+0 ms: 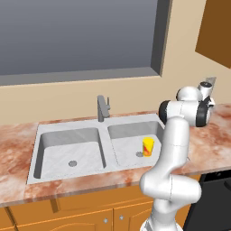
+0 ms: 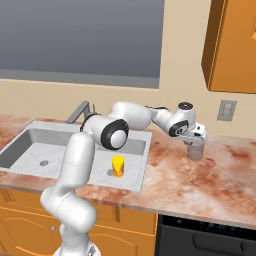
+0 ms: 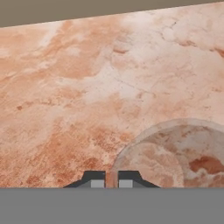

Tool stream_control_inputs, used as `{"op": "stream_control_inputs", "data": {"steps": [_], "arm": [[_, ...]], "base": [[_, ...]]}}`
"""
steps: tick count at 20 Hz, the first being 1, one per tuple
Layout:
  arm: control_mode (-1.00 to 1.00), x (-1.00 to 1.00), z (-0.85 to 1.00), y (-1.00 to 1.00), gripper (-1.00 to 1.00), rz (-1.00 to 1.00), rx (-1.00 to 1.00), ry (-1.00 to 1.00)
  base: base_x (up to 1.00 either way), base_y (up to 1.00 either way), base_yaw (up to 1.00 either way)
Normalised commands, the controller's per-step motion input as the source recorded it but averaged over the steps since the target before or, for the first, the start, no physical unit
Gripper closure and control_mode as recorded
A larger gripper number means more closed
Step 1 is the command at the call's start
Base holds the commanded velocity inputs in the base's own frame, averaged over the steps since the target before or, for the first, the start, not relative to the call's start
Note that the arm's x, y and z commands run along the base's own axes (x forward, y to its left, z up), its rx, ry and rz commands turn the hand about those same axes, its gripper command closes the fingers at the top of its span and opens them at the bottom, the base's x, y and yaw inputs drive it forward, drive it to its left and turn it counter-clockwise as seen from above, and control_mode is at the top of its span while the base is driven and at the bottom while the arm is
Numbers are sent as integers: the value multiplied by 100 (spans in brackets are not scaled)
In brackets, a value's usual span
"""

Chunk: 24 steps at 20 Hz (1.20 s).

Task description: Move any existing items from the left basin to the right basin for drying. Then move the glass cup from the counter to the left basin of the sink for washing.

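The gripper [image 3: 111, 181] points down at the counter [image 3: 78, 96], its two dark tips drawn narrow on the thin rim of the glass cup [image 3: 175, 153]; the rest of the cup's round, see-through mouth spreads to the right of the tips, with marbled stone showing through it. In the right base view the glass cup [image 2: 195, 151] stands upright on the counter [image 2: 200, 175], right of the sink [image 2: 142, 165] and directly under the gripper [image 2: 194, 145], a plain grey tumbler.

Nearer the base, the yellow cup [image 2: 118, 166] stands upright in the right basin [image 2: 134, 150] beside its round drain, tapered, with a red-orange diagonal mark. The left basin [image 1: 67, 149] is smooth grey steel, parted from the right one by a divider. The arm's bent white links cross over the right basin's far side.

Behind the divider rises the grey tap [image 1: 103, 108]. Farther back, a grey wall socket [image 2: 226, 110] sits above the counter, with an orange cabinet [image 2: 232, 45] higher up and a dark window [image 1: 76, 36] over the sink.
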Motion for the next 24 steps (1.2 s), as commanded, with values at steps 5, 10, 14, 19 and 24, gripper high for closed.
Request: {"op": "stream_control_inputs", "data": {"steps": [5, 10, 14, 19, 24], "arm": [[-100, 0, 0, 0, 100, 0, 0, 0], [-100, -5, 36, 5, 100, 0, 0, -3], [-100, -10, 59, 18, 100, 0, 0, -2], [-100, -13, 50, 27, 100, -1, 0, 0], [-100, -17, 39, 39, 100, -3, -1, 0]], "base": [[0, 0, 0], [0, 0, 0], [0, 0, 0], [0, 0, 0], [0, 0, 0]]}}
